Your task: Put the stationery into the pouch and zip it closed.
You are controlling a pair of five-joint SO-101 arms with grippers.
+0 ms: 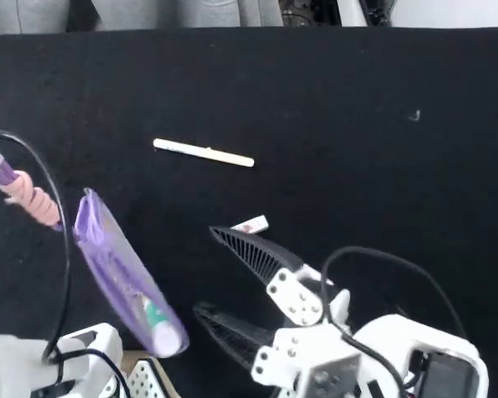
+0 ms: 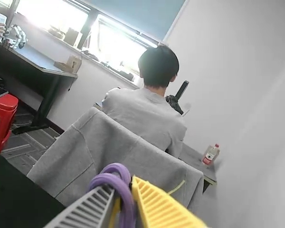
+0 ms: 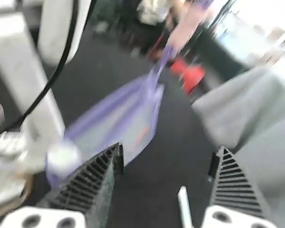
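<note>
Left gripper [image 2: 119, 185]: closed on a purple loop [image 2: 115, 175], which is pinched between its grey finger and its yellow finger; it is raised off the counter [image 1: 357, 124] at the left edge.
Right gripper [image 1: 206, 269]: wide open, its two black ribbed fingers spread apart with nothing between them; it sits low at the near edge of the counter, pointing toward the pouch.
Pouch [image 1: 120, 274]: purple and long, held slanting, with its upper end toward the left arm and its lower end near the front edge; whether the lower end touches the counter cannot be told. In the right wrist view the pouch [image 3: 118, 118] lies just beyond the right gripper [image 3: 170, 149].
Pink coiled cord [image 1: 33, 203]: runs from the pouch's upper end up toward the left arm.
Pen [image 1: 203, 154]: white, lying flat on the counter, well apart from both grippers.
Eraser [image 1: 251, 225]: small and white, on the counter just beside the tip of the right gripper's farther finger.
</note>
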